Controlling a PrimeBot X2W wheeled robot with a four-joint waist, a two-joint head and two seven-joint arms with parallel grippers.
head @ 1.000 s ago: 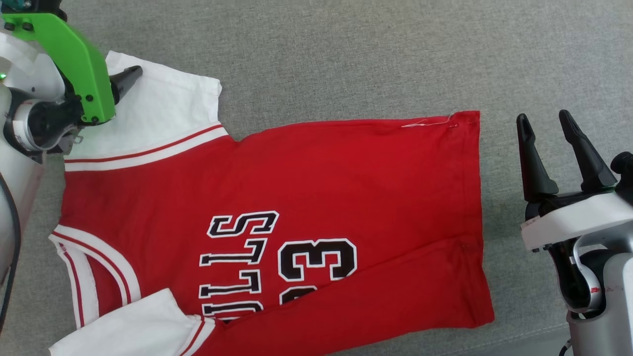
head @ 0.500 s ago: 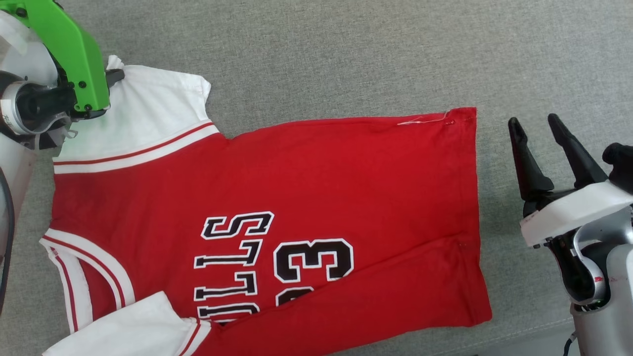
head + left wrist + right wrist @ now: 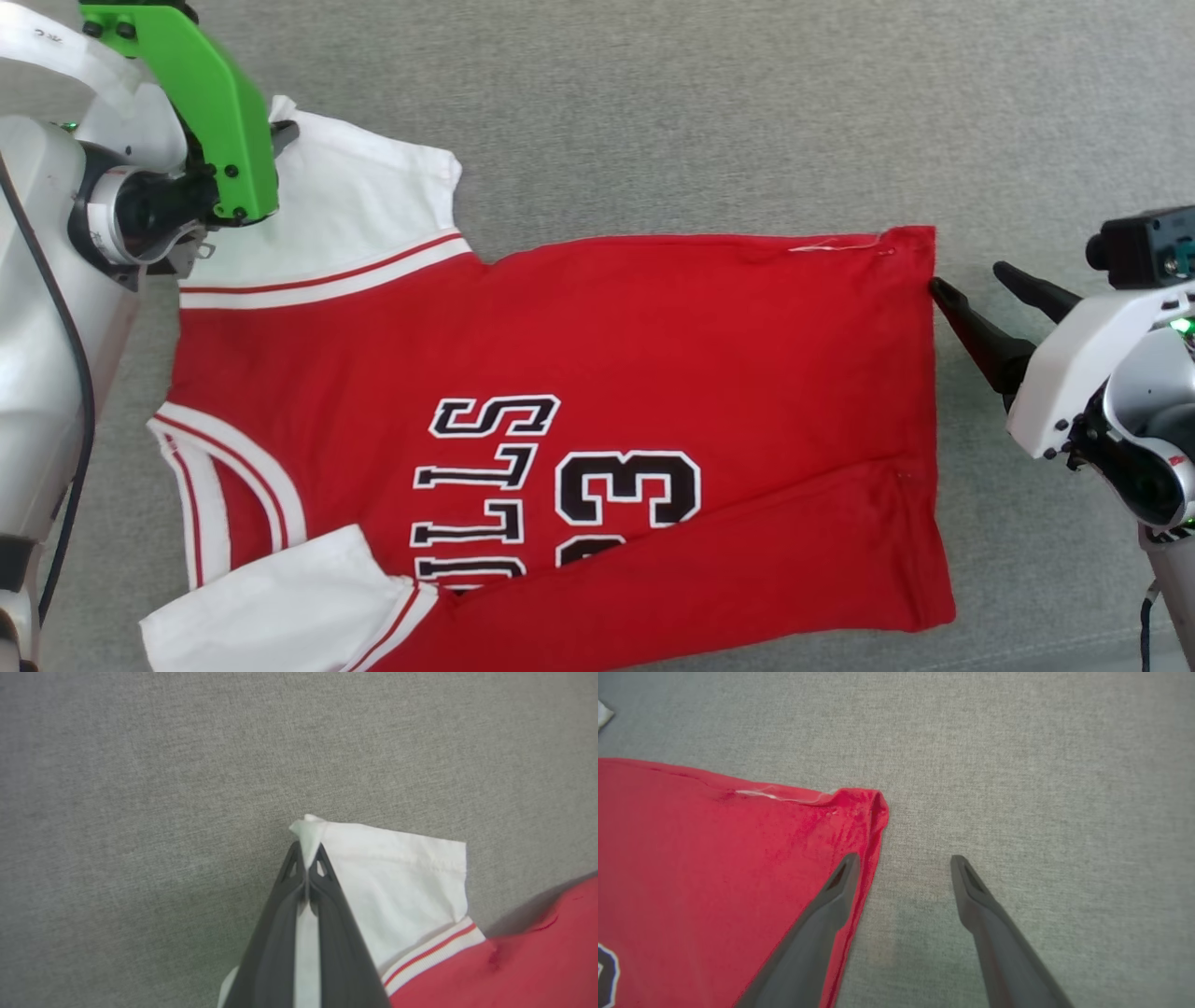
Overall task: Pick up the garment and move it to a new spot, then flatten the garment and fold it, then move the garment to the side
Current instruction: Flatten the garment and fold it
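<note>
The garment point(image 3: 653, 355), a red jersey with white sleeves and black lettering, lies spread flat on a grey fabric surface, its neck to the left. My left gripper point(image 3: 285, 135) is shut on the far corner of the upper white sleeve point(image 3: 397, 872); the left wrist view shows a tuft of white cloth pinched between the closed fingertips of this gripper point(image 3: 306, 858). My right gripper point(image 3: 966, 277) is open at the hem's upper right corner. In the right wrist view this gripper point(image 3: 904, 857) has one finger over the red hem edge point(image 3: 873, 812) and the other over bare fabric.
Grey woven fabric point(image 3: 700, 112) surrounds the jersey on all sides. A seam in it point(image 3: 1027, 635) runs along the lower right. The left wrist's green bracket point(image 3: 210, 103) hangs over the sleeve. The lower sleeve point(image 3: 280, 607) lies folded over the chest.
My left gripper has shut on the sleeve corner. My right gripper has swung from pointing up to pointing left and reached the hem corner. The camera has shifted too.
</note>
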